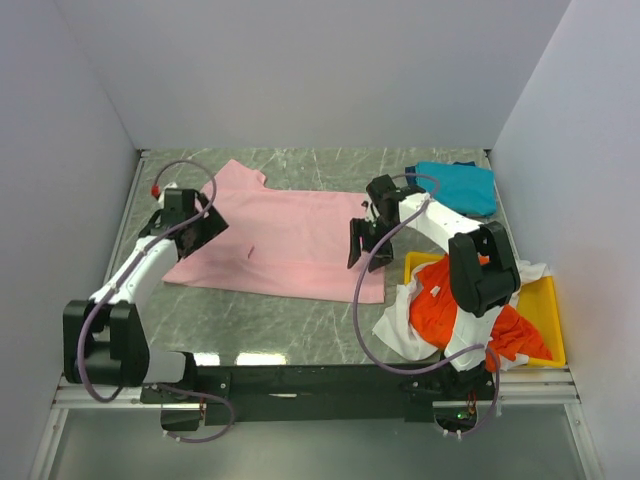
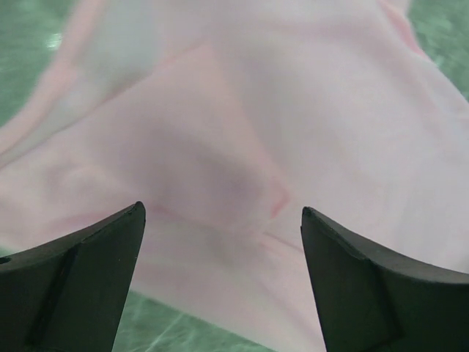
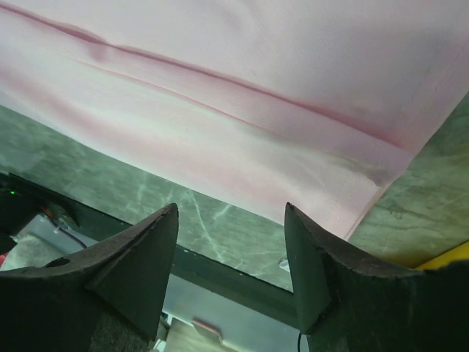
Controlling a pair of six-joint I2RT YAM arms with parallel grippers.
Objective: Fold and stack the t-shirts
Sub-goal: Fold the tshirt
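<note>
The pink t-shirt [image 1: 280, 240] lies spread flat in the middle of the bench [image 1: 290, 325]. Expect it to be light, limp and quick to slide, so pinch a hem or sleeve edge, not the middle. The teal t-shirt [image 1: 460, 187] sits far right. The orange-red t-shirt [image 1: 440, 310] and white t-shirt [image 1: 400, 325] are heaped on the yellow tray [image 1: 548, 300]. Your left end effector [image 1: 208, 228] and right end effector [image 1: 363, 255] stand apart and empty at the pink shirt's sides. Only the right wrist view shows the hem corner [image 3: 381, 165] close up, and only the top view shows the other shirts.
</note>
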